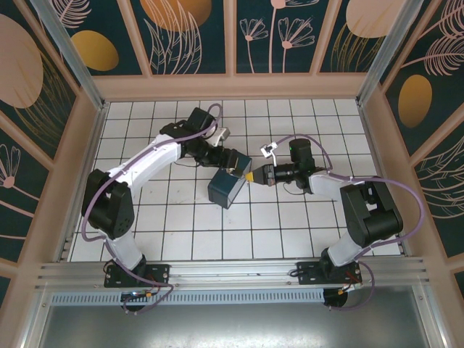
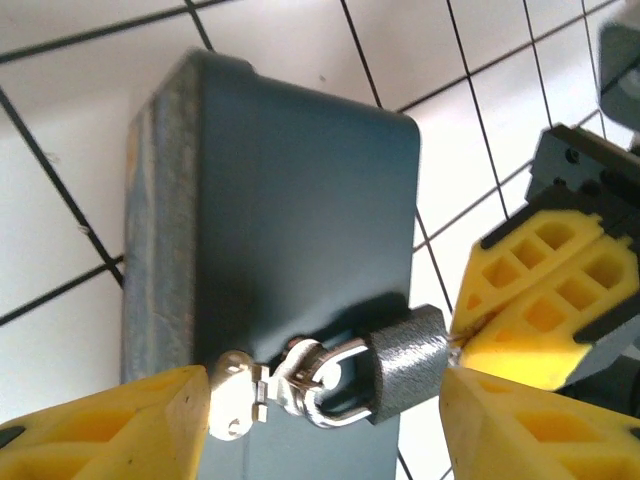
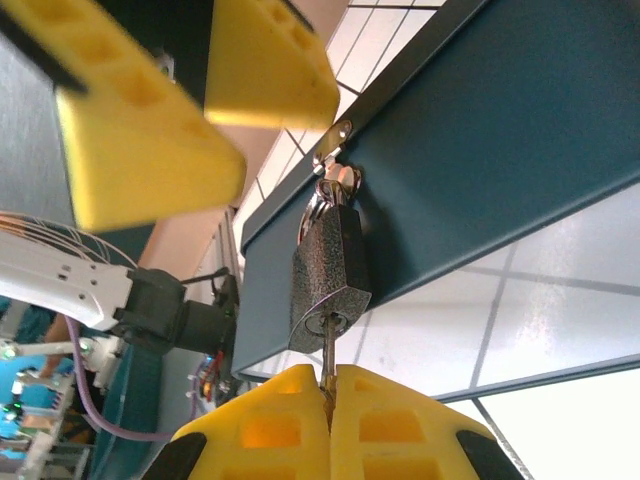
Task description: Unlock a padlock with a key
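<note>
Pinching the key, right hand has it in the padlock — shackle not yet released; left hand spread open.

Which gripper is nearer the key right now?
Right gripper: it pinches the key, seated in the padlock. Left gripper straddles the padlock, off the key.

Tiled table, blue box seemingly on it

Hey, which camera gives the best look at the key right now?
Right wrist: the key runs in sharp close-up from the padlock into the shut jaws of the right gripper. Left wrist shows the padlock's side, the key almost hidden. Top external: too small to see.
</note>
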### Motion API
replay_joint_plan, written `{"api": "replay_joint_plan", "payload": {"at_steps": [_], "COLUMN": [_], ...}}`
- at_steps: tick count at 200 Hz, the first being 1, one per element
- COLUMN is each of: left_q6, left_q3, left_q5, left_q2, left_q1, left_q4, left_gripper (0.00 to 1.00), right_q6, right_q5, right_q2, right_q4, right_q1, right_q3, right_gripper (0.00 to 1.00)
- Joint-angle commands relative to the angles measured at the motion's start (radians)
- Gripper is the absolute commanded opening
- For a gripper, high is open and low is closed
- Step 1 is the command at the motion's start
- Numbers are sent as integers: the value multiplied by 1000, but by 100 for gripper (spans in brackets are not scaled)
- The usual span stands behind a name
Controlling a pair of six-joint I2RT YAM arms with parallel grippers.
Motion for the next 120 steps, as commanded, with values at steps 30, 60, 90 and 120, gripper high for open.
{"api": "replay_joint_plan", "payload": {"at_steps": [30,60,90,120], "left_q6": [13,45,42,13], "left_q3": [82,64,49,30], "left_q5": [-35,-128,-174,-134], "left_q2": [10,36,59,67], "left_q1": [47,45,-26,-31], "left_q4": [-54,-83,-59,-7], "left_gripper": [64,67,76,79], "right_q6": [-98,-5,62,126], "right_q5": [31,-5,-23,-66], "right_q2": [7,-26,-35,-2], "right_q4": [-145,-10,80,192], "right_q1": [15,-6,-11,-9], "right_q3": [-5,-71,-101,-121], "right_gripper": [4,4,4,4]}}
